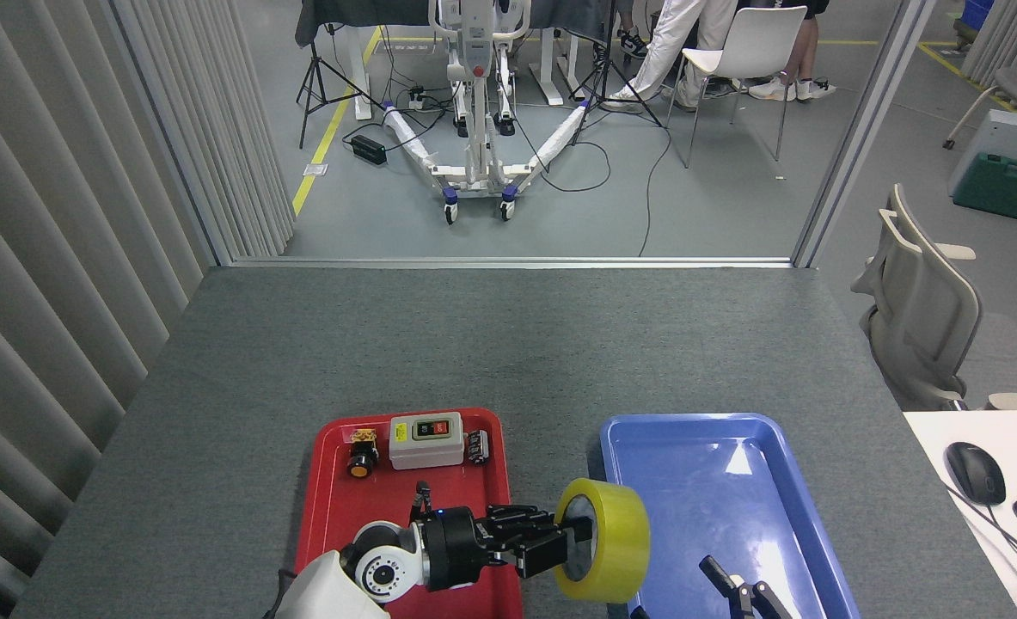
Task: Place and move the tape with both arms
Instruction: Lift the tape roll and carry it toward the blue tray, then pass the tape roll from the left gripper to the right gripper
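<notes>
Yellow translucent packing tape roll (604, 540) with a white inner core, held on edge, off the surface, over the gap between the red plastic tray (333, 499) and the left rim of the blue plastic tray (766, 481). Clamped by the left black multi-fingered gripper (572, 546), fingers closed on the roll's near wall, one reaching into the core. Reaching in from the lower left, over the red tray, on a white and black cylindrical wrist. Only the fingertips of the right black gripper (740, 593) in view at the bottom edge, over the blue tray, just right of the roll and apart from it; spread or closed, cannot tell. At the far end of the red tray: a grey switch box (425, 440) with a small orange-capped button part (360, 453) to its left. Both trays side by side on a grey felt-covered table (508, 344).
</notes>
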### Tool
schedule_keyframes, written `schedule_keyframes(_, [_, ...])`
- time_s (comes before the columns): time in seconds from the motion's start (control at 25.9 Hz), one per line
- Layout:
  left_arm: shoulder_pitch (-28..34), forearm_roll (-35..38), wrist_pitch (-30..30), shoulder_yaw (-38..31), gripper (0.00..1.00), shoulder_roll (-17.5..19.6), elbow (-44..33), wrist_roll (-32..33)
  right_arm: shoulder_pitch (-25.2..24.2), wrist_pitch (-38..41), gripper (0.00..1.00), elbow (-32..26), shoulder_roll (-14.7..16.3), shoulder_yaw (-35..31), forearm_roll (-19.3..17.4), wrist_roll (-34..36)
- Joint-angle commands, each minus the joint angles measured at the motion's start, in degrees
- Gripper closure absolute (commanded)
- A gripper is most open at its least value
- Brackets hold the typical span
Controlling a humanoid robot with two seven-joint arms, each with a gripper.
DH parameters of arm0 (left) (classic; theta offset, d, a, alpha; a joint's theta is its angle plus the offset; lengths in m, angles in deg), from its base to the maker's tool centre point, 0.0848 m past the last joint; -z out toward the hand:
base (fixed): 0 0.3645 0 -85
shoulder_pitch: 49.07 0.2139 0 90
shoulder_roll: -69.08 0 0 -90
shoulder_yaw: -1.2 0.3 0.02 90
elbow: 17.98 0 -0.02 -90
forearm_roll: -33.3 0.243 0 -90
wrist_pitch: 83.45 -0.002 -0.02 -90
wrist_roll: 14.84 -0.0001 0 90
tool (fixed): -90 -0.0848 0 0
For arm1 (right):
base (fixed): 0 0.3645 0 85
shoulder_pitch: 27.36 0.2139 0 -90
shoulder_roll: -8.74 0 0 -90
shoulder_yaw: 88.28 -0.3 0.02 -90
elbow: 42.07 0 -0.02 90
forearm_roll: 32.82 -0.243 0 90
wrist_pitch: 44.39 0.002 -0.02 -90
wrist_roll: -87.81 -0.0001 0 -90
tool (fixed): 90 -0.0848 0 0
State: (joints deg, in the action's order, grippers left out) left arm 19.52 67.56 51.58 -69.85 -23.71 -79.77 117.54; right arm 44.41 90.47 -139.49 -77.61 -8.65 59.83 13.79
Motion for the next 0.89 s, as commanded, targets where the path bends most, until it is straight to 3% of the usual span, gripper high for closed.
schedule_keyframes(0.0, [1.37, 0.02, -0.03, 2.05, 1.00, -0.02, -0.88, 1.05, 0.22, 0.13, 0.00, -0.13, 0.04, 1.85, 1.31, 0.02])
schedule_keyframes(0.23, [5.59, 1.78, -0.03, 4.95, 1.00, -0.02, -7.39, 4.21, 0.22, 0.13, 0.00, -0.66, -0.23, 5.28, 3.68, -0.07])
schedule_keyframes(0.85, [5.50, 1.78, -0.03, 4.78, 1.00, -0.64, -6.59, 4.30, -2.16, 0.13, 0.01, -1.28, -0.49, 6.16, 4.65, 0.02])
